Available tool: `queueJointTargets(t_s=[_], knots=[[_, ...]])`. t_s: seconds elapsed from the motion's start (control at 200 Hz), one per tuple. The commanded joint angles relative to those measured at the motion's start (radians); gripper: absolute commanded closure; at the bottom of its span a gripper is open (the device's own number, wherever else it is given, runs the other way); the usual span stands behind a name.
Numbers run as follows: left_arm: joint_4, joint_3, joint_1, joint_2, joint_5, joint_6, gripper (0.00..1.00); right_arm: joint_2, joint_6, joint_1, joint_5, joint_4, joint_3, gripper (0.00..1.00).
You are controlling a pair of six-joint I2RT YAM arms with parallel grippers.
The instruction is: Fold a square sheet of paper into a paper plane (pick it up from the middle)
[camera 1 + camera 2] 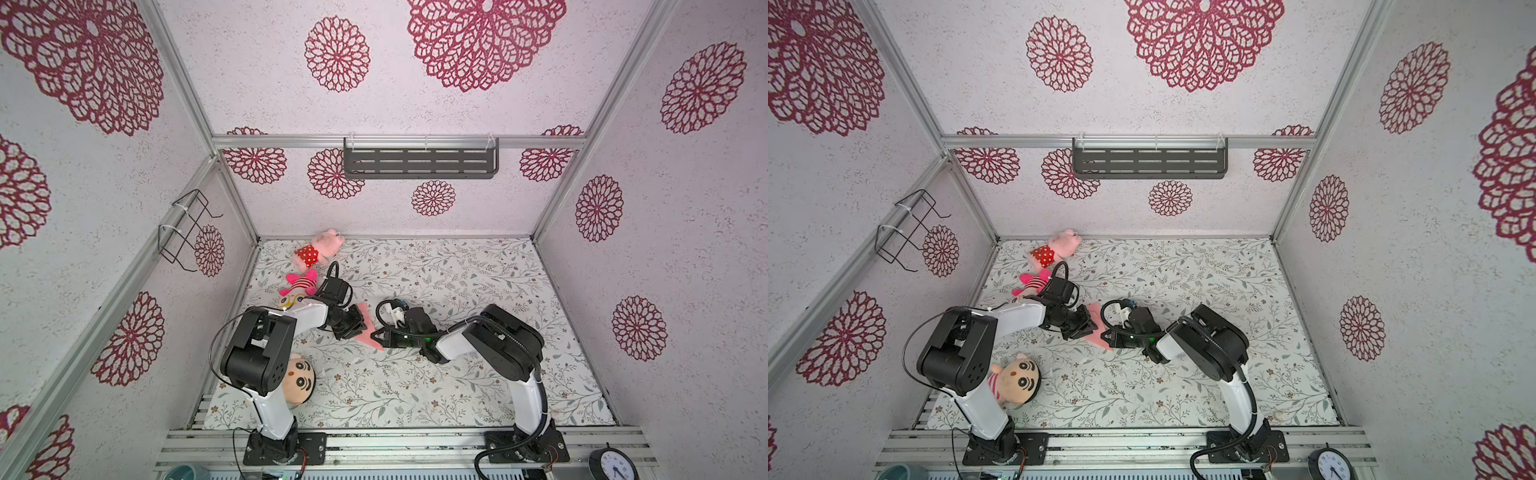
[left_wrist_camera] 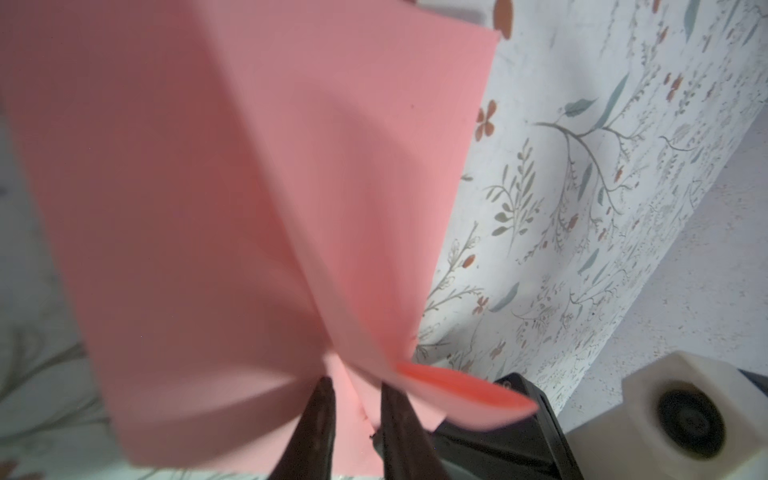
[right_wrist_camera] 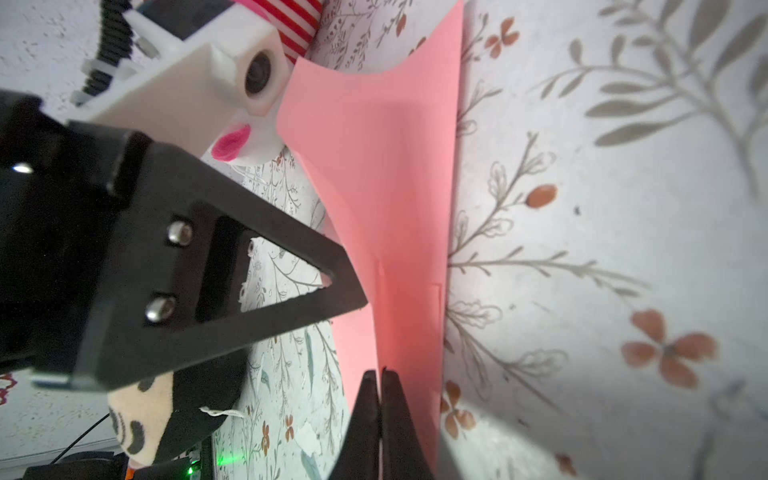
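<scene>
The square sheet of paper [image 1: 362, 311] [image 1: 1095, 309] is light pink and hangs folded over in layers above the middle of the floral table, between my two grippers. The left wrist view shows its creased layers [image 2: 249, 187] fanning out from the left gripper [image 2: 355, 384] [image 1: 360, 330]. Those jaws stand a little apart, with paper folds in the gap. My right gripper [image 3: 380, 374] [image 1: 374, 334] is shut on the sheet's lower edge [image 3: 386, 166], facing the left one from the right. No paper plane shape shows in any view.
Along the table's left side lie a pig plush in a red dotted dress [image 1: 318, 249], a pink striped plush [image 1: 301, 284] and a boy-head plush [image 1: 298, 380] under the left arm. A dark shelf [image 1: 419, 160] hangs on the back wall and a wire rack [image 1: 187, 228] on the left wall.
</scene>
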Motion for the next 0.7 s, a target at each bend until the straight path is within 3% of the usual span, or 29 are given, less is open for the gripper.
queueJointTargets(t_s=[0.0, 0.23, 0.36, 0.695], knots=[[-0.065, 0.013, -0.003, 0.031, -0.055, -0.007, 0.79, 0.023, -0.013, -0.004, -0.010, -0.092, 0.008, 0.98], [-0.125, 0.026, -0.003, 0.060, -0.092, -0.022, 0.81, 0.013, -0.013, -0.011, -0.014, -0.129, 0.024, 0.93], [-0.156, 0.035, -0.003, 0.084, -0.108, -0.022, 0.83, -0.002, -0.013, -0.016, -0.013, -0.136, 0.026, 0.85], [-0.184, 0.038, 0.000, 0.118, -0.125, -0.022, 0.85, -0.149, -0.085, -0.027, 0.035, -0.193, -0.012, 0.71]])
